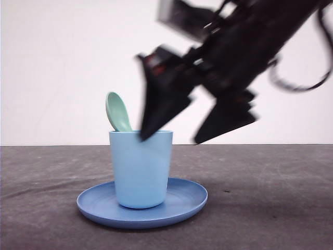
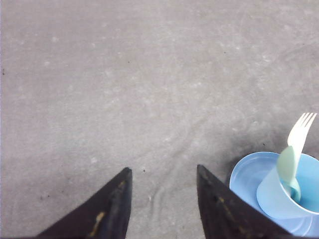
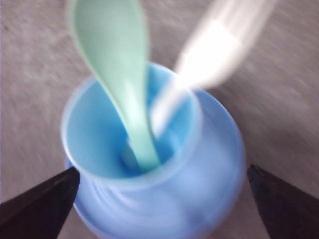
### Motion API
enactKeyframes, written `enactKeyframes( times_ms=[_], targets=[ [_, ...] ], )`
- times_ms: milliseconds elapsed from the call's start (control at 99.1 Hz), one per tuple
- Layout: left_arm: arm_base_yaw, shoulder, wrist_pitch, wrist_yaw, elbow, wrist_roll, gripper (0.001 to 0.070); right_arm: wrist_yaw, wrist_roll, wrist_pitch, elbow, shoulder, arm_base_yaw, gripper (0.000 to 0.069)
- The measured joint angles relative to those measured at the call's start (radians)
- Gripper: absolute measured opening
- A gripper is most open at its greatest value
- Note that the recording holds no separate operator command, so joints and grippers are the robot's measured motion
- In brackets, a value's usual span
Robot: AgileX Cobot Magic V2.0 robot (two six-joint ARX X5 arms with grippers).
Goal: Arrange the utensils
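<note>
Light blue cup (image 1: 141, 167) stands upright on round blue plate (image 1: 183, 207), on grey table (image 1: 270, 198). Mint-green spoon (image 1: 118, 111) sits in cup, bowl end up, leaning on rim; white fork (image 2: 301, 130) also in cup, tines up, beside spoon. Right gripper (image 1: 171, 136) is blurred above cup, jaws spread wide, one fingertip at cup rim, nothing held. Left gripper (image 2: 163, 174) hangs over bare table near plate, fingers parted, empty.
</note>
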Motion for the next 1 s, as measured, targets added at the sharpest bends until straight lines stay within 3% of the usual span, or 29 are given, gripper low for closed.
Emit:
enactKeyframes(
  times_ms=[202, 454, 767, 999],
  targets=[
    [0.000, 0.000, 0.000, 0.000, 0.000, 0.000, 0.0236, 0.030, -0.001, -0.233, 0.000, -0.198, -0.120, 0.0680],
    [0.000, 0.000, -0.005, 0.000, 0.000, 0.000, 0.0236, 0.108, 0.000, -0.352, 0.000, -0.390, -0.346, 0.0680],
    [0.000, 0.000, -0.026, -0.005, 0.000, 0.000, 0.0236, 0.107, 0.008, -0.500, 0.000, -0.411, -0.594, 0.0680],
    [0.000, 0.000, -0.026, -0.004, 0.000, 0.000, 0.0236, 0.104, 0.008, -0.539, 0.000, -0.411, -0.629, 0.0680]
  ],
)
